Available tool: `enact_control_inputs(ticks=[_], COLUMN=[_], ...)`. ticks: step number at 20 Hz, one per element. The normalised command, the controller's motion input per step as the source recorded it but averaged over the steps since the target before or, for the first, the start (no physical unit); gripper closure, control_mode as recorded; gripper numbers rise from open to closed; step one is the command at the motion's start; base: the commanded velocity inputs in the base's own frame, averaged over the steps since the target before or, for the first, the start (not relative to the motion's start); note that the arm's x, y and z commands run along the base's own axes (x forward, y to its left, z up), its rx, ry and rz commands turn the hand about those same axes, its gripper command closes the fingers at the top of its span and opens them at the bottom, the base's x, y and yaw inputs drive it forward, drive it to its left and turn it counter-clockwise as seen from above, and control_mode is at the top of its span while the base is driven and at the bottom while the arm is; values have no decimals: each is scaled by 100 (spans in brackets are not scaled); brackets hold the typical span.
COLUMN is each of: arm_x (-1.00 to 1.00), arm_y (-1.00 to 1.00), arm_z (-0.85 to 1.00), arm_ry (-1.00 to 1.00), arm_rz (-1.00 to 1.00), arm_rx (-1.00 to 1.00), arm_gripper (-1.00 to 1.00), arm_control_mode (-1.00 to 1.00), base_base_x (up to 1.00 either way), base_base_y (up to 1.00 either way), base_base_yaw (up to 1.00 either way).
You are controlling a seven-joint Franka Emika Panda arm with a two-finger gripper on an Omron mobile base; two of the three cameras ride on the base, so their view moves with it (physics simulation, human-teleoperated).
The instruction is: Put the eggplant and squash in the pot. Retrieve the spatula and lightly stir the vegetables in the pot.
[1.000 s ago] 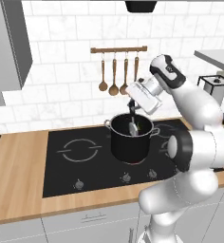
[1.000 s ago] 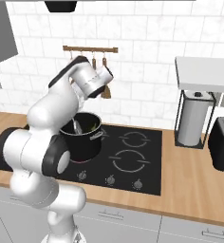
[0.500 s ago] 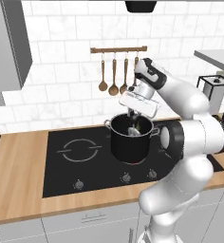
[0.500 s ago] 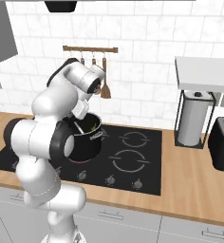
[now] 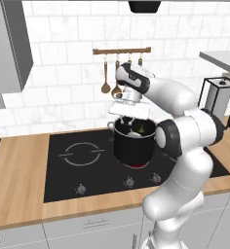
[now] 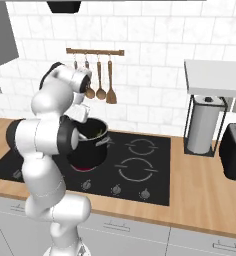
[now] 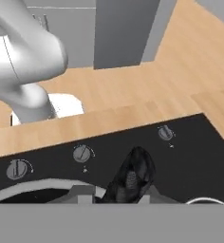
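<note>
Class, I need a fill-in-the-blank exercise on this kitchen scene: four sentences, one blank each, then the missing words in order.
1. The black pot stands on the dark ____.
2. The gripper hangs directly above the ____.
3. The wooden utensils hang from a rail on the tiled ____.
4. The cooktop is set into a ____ counter.

Missing words: cooktop; pot; wall; wooden

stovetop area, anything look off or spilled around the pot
Nothing stands out. The large black pot with a silvery rim stands upright on the black cooktop, no spill shows around it, and the wooden utensils hang straight from their wall rail. The gripper hangs over the pot's mouth.
</note>
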Motion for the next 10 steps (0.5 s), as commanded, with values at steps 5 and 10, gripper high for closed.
enact_control_inputs(ticks=[5, 10], arm_x=[1, -42], arm_y=[9, 2], arm_z=[6, 26], arm_ry=[-4, 0], arm_rz=[38, 29], arm_rx=[15, 34], arm_gripper=[100, 100], arm_control_mode=[-100, -100], base_base_x=[0, 0], base_base_y=[0, 0], base_base_yaw=[0, 0])
